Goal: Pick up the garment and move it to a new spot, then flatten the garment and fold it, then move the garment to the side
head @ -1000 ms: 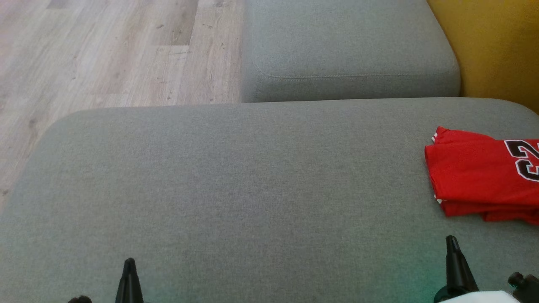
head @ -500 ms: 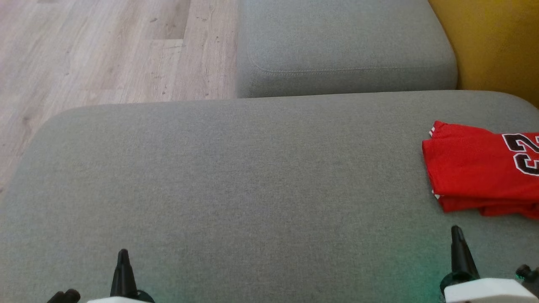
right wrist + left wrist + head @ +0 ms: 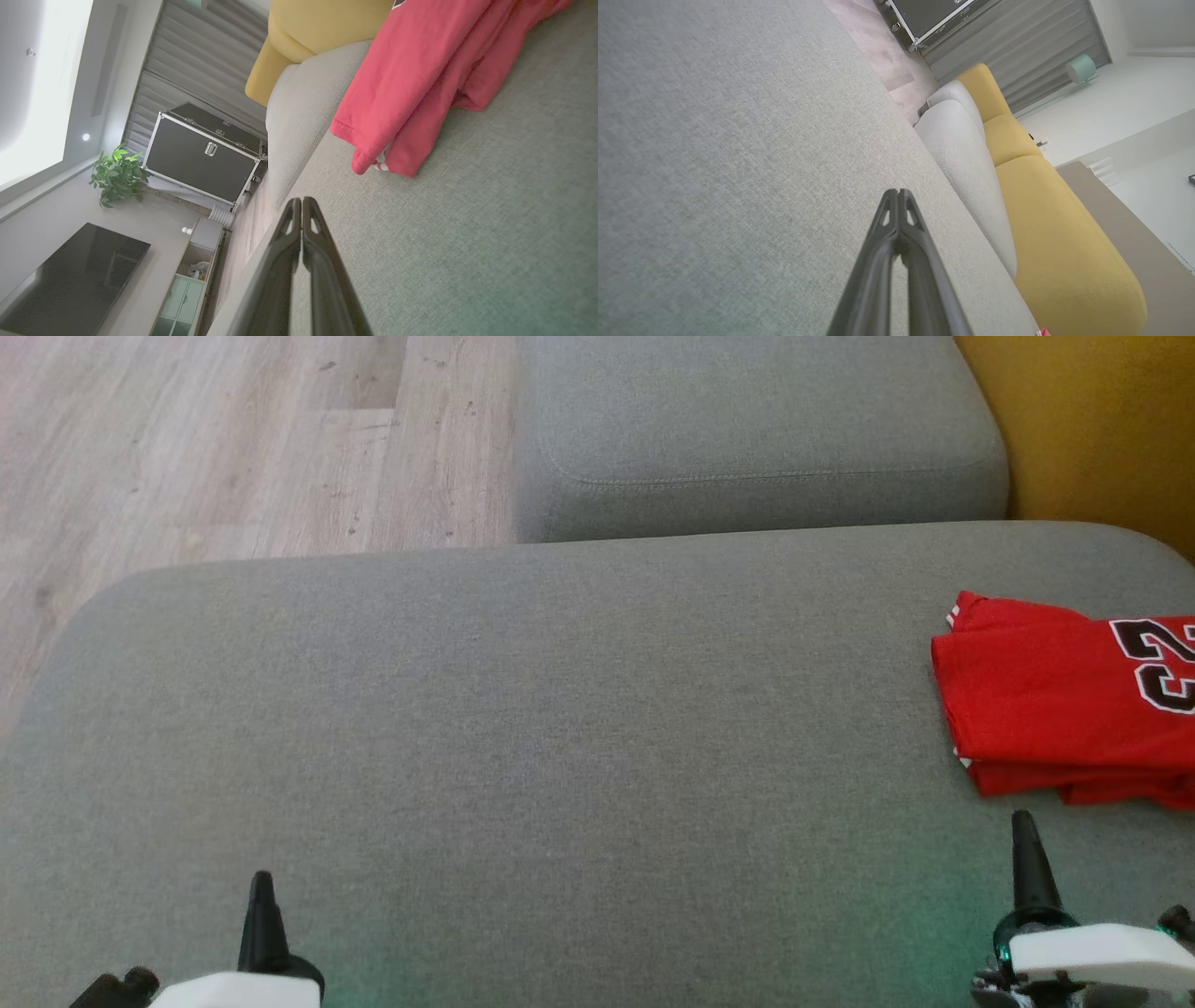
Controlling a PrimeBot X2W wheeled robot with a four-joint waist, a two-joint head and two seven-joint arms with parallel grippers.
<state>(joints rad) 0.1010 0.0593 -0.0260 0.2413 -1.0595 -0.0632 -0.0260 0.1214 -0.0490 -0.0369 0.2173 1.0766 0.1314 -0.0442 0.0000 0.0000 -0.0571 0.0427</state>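
Note:
The garment (image 3: 1055,695) is a red jersey with black, white-edged numerals, lying folded at the right edge of the grey sofa cushion (image 3: 523,728); in the right wrist view the garment (image 3: 411,88) lies just ahead of the fingers. My right gripper (image 3: 1024,821) is shut and holds nothing, a short way in front of the garment's near edge and apart from it. The same gripper (image 3: 301,199) shows its two dark tips pressed together. My left gripper (image 3: 261,879) hangs shut and bare over the cushion's near left part, its tips (image 3: 897,192) touching each other.
A second grey cushion (image 3: 756,429) adjoins the far side. A yellow backrest (image 3: 1092,429) rises at the far right. Pale wood floor (image 3: 215,448) lies beyond the cushion's left corner. A black flight case (image 3: 205,154), a plant (image 3: 117,175) and a TV (image 3: 70,275) stand further off.
The head camera has tilted: the whole picture shifted, and both grippers show more of their white wrists. The garment has not moved on the cushion. Both grippers stay shut.

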